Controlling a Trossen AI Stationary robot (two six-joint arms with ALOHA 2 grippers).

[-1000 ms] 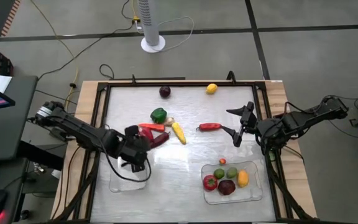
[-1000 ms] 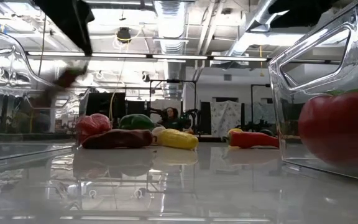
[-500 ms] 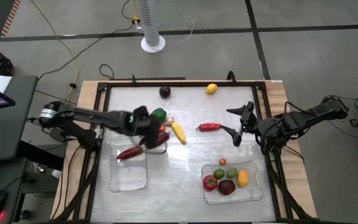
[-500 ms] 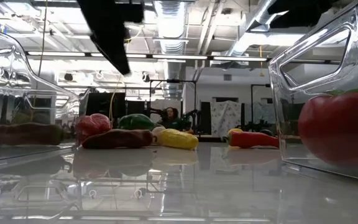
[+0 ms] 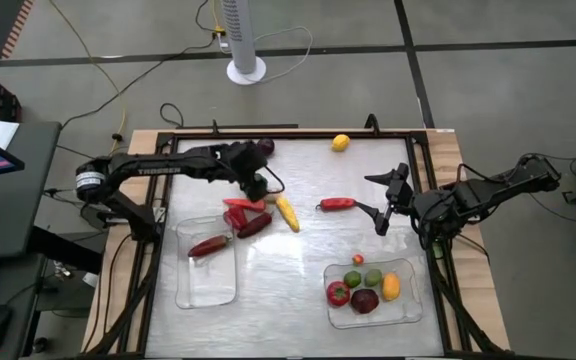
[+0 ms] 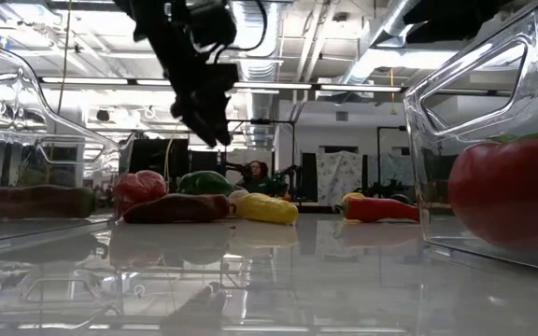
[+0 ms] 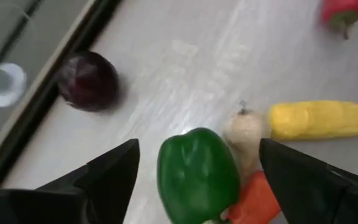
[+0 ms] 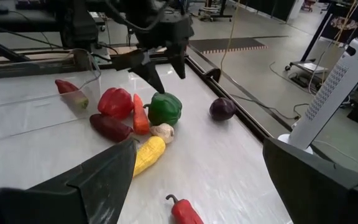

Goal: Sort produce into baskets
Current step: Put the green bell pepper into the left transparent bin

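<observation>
My left gripper (image 5: 255, 184) hangs open over the green pepper (image 7: 197, 174), one finger on each side and apart from it; the right wrist view shows it above the pepper (image 8: 165, 107). The pepper rests on the table in a cluster with a red pepper (image 8: 117, 102), a carrot (image 8: 140, 115), a dark-red piece (image 5: 255, 224), a beige garlic (image 7: 246, 130) and a yellow cob (image 5: 287, 212). A dark-red pepper (image 5: 211, 245) lies in the left tray (image 5: 208, 285). My right gripper (image 5: 381, 205) waits open beside a red chili (image 5: 338, 203).
The right tray (image 5: 408, 305) holds several fruits. A dark purple onion (image 5: 265, 147) and a yellow lemon (image 5: 340, 142) lie near the far edge. A black frame runs round the table. Bare tabletop lies between the two trays.
The dark-red pepper has fallen from my left gripper into the left tray and lies there. My left gripper has sunk a little and gone from over the tray toward the table's far edge, to above the green pepper. My right arm has kept still.
</observation>
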